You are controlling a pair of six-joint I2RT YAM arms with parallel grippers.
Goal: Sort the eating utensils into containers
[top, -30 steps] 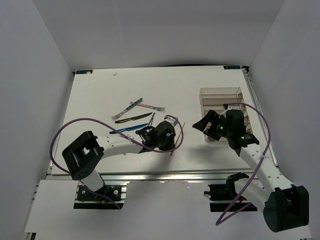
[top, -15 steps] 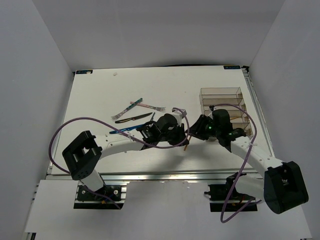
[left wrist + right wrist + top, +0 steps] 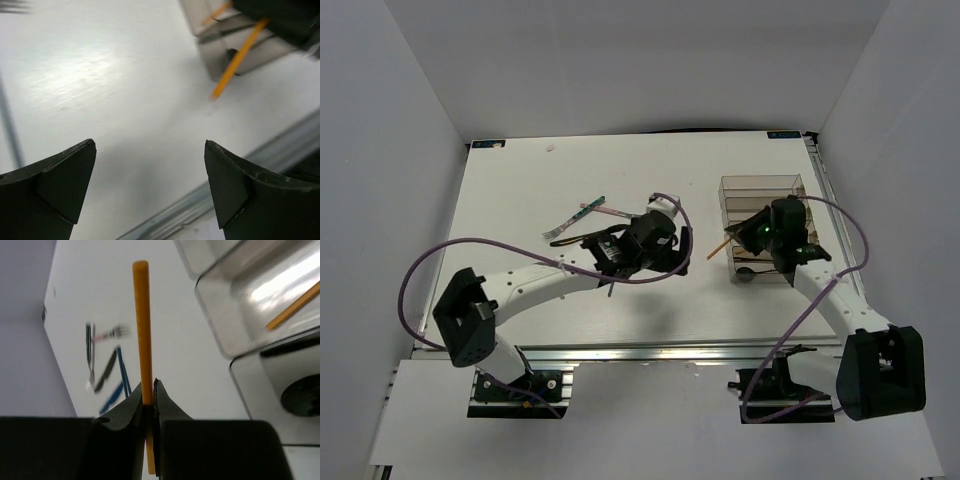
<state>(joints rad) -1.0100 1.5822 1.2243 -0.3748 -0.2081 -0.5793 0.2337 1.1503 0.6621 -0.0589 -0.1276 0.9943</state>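
Note:
My right gripper (image 3: 150, 395) is shut on a thin brown chopstick (image 3: 142, 325), whose free end pokes out to the left of the gripper (image 3: 750, 238) in the top view, by the near left corner of the clear tray (image 3: 760, 185). Another chopstick (image 3: 292, 305) lies in a tray compartment (image 3: 240, 335). My left gripper (image 3: 150, 145) is open and holds nothing; it hovers over the table left of the tray (image 3: 220, 60), facing the held chopstick (image 3: 237, 60). Forks (image 3: 615, 212), a black knife (image 3: 105, 372) and a blue piece (image 3: 120, 375) lie further left.
The left arm (image 3: 570, 275) stretches across the table's middle and covers part of the loose cutlery. A dark round item (image 3: 302, 397) sits in the nearest tray compartment. The table's metal front rail (image 3: 200, 205) runs well away from the left gripper.
The two grippers met at mid-table; the left one opened and drew back, the right one shut on the chopstick and carried it right to the tray.

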